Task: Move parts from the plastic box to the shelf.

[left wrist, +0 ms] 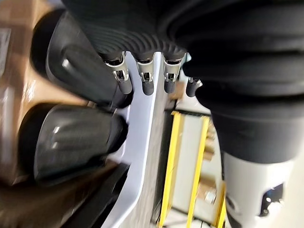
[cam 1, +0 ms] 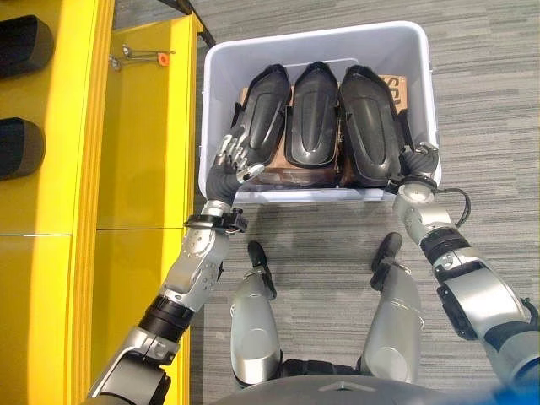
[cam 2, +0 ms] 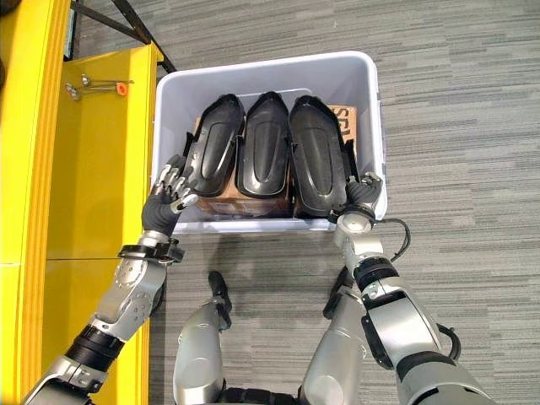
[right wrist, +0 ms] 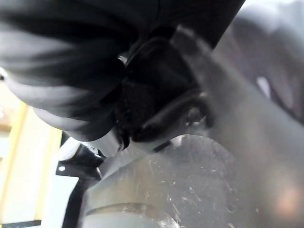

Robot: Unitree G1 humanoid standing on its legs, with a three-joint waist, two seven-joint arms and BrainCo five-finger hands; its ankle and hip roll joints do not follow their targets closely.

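Three black moulded parts lie side by side in the white plastic box [cam 1: 316,38]: a left part [cam 1: 261,114], a middle part [cam 1: 312,114] and a right part [cam 1: 367,122]. My left hand [cam 1: 232,160] is at the box's near left corner, fingers relaxed and not touching the left part. In the left wrist view its fingertips [left wrist: 122,88] are in the air over the box wall [left wrist: 140,142]. My right hand [cam 2: 363,190] is pressed against the right part's near right edge, at the box's near right corner. The yellow shelf [cam 1: 143,126] stands to the left.
The parts rest on brown cardboard [cam 1: 396,89] inside the box. Two more black parts [cam 1: 21,42] [cam 1: 17,148] sit on the shelf's far left. A small tool with an orange tip [cam 1: 143,57] lies on the yellow surface. Grey carpet surrounds the box.
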